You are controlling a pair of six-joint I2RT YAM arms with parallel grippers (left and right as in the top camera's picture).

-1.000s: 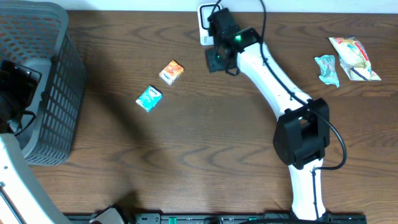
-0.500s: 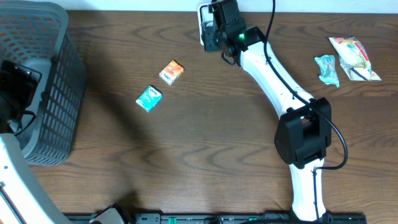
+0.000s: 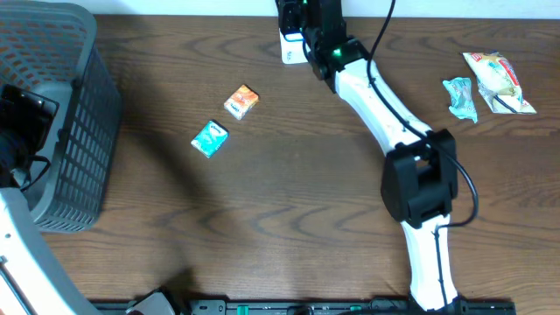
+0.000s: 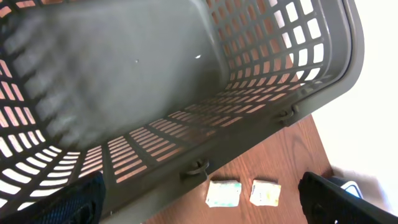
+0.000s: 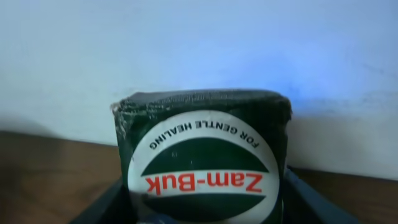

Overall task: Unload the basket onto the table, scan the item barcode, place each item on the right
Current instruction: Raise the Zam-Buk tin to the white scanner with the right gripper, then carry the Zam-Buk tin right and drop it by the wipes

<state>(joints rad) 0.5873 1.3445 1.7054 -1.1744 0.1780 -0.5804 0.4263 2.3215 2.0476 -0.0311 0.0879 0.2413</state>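
Right pincer point(image 5: 200, 208) clenched on the box point(image 5: 202, 155), a dark green carton. One finger point(image 5: 99, 205) shows at the box's lower left corner, the other at its lower right.

Wrist view: the round white label faces the camera and reads upside down, "Zam-Buk" in red with "FOR GENTLE HEALING" arched beside it. The barcode shows on no visible face. Behind the box is a pale wall with a faint blue glow at upper right, and a strip of brown desk point(image 5: 43, 162) below it.

From overhead, the right arm point(image 3: 376, 96) reaches across to the far edge of the desk. Its pincer sits at the top of frame, just over the white scanner point(image 3: 290, 52). The box itself is hidden there under the pincer.

Left pincer point(image 4: 199, 186) released, jaws spread wide, nothing between them. It hangs over the grey basket point(image 3: 79, 131) at the desk's left end, and its camera looks down into the mesh.

Mid-desk, loose: an orange packet point(image 3: 241, 101) and, just beside it toward the near edge, a teal packet point(image 3: 209, 138).

Far right, well apart from the arm: a teal wrapper point(image 3: 460, 96) close beside a yellow and red snack bag point(image 3: 499, 80)
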